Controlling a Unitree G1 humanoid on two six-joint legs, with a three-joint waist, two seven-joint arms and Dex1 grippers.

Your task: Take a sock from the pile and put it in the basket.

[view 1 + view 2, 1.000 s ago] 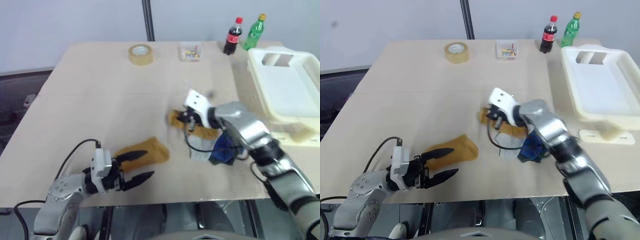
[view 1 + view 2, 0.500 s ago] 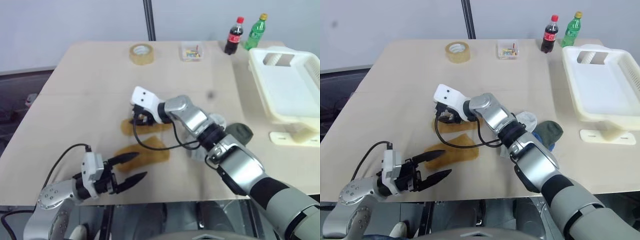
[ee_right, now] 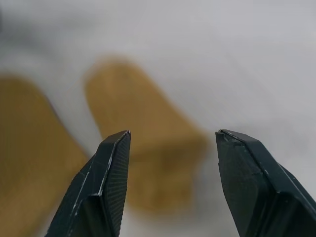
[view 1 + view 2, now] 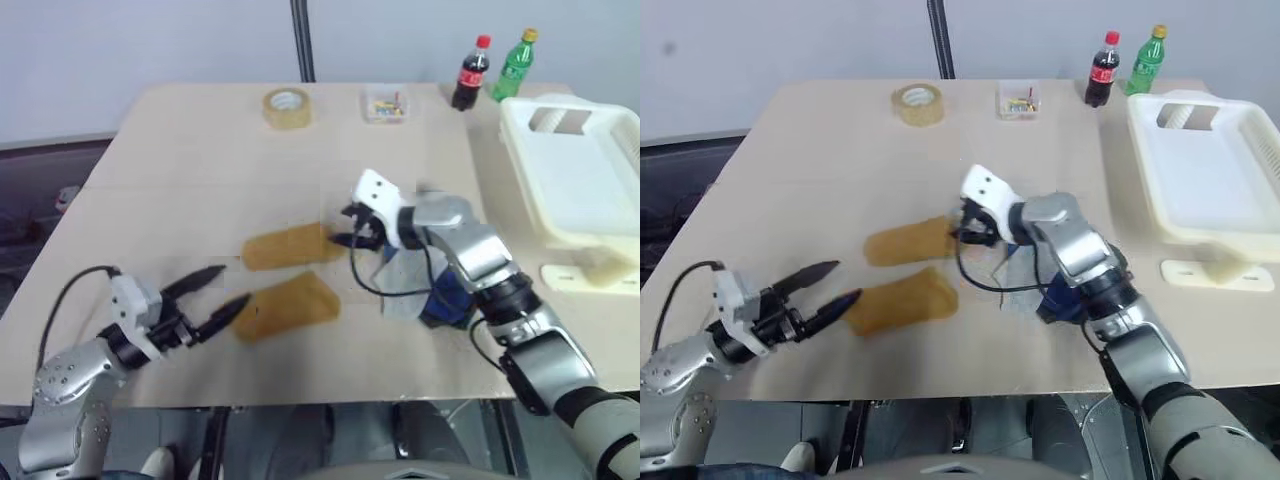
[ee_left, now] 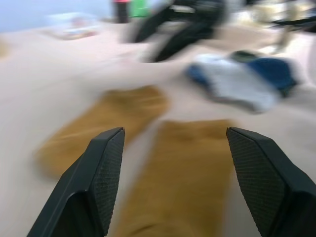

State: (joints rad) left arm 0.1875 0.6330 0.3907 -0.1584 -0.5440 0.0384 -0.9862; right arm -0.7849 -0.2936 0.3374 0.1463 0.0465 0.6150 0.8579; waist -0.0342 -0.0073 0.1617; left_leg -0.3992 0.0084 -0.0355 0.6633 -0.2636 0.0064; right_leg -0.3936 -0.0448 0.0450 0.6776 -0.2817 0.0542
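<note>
Mustard-yellow, the second sock (image 4: 288,245) now lies flat on the table (image 4: 180,180), just far of its twin (image 4: 288,305): the right gripper (image 4: 347,228), jaws apart and empty, has let it go beside the pile (image 4: 430,290). The left gripper (image 4: 222,295) hangs open nearby. The basket (image 4: 575,185), far right, is still empty.

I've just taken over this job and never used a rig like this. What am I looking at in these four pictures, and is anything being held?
Two pictures look down from the humanoid's head; two come from cameras on its wrists. On the table lie two mustard socks, apart from the pile of grey and blue ones. The cream basket sits at the right, with tape and bottles at the far edge. The left pincer is open beside the nearer sock; the right pincer is open by the farther one. Nothing is held.
</note>
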